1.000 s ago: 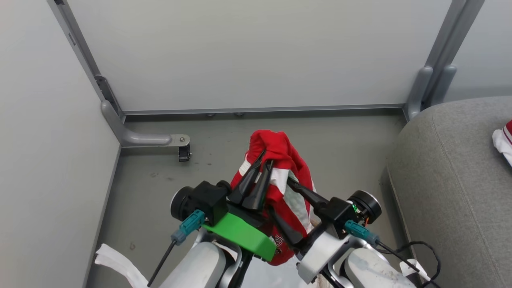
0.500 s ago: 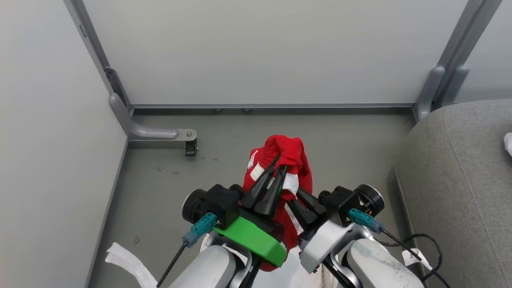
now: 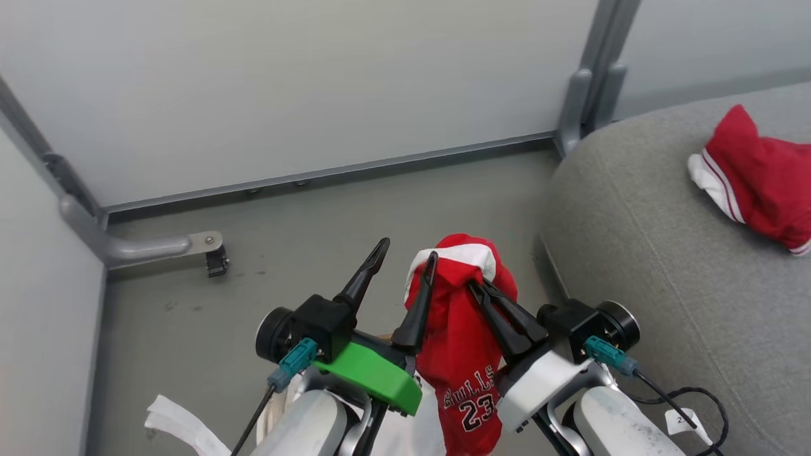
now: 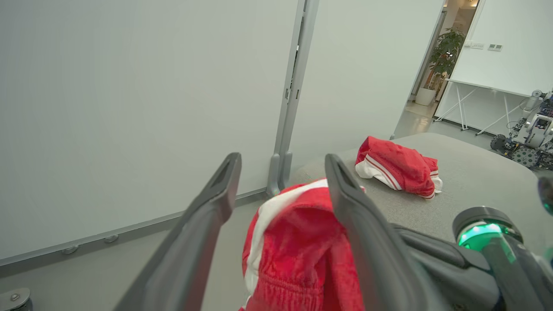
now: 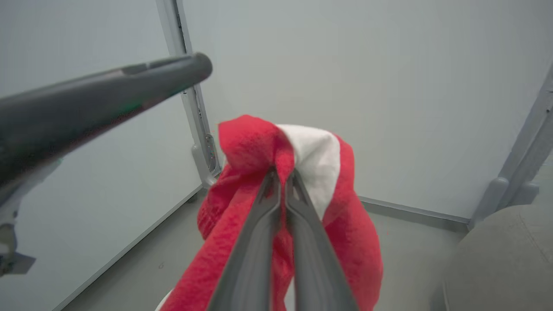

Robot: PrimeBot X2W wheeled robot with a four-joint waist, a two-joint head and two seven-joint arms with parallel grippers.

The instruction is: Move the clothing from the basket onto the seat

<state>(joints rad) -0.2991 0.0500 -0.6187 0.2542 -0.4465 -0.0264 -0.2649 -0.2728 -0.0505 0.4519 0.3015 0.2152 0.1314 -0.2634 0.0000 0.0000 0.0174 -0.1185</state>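
A red piece of clothing [image 3: 466, 354] with a white panel and white lettering hangs above the floor. My right gripper [image 3: 478, 285] is shut on its top fold, and its closed fingertips [image 5: 283, 172] pinch the cloth [image 5: 255, 147]. Just to the left, my left gripper [image 3: 408, 250] stands open, and the cloth [image 4: 298, 242] bulges between its spread fingers [image 4: 207, 216] without being clamped. A second red garment [image 3: 760, 177] with white striped trim lies on the grey seat [image 3: 633, 221] at the right. The basket is partly in view beneath my arms.
Pale partition walls with grey posts [image 3: 586, 82] close off the far side and left. A bracket foot with a small caster [image 3: 215, 259] stands on the grey floor at the left. A white strip [image 3: 171, 418] and a cable [image 3: 684, 399] trail near my arms.
My right gripper shut on the garment, then my left gripper opened and let it go. The camera has swung right, bringing more of the seat and the second garment into view.
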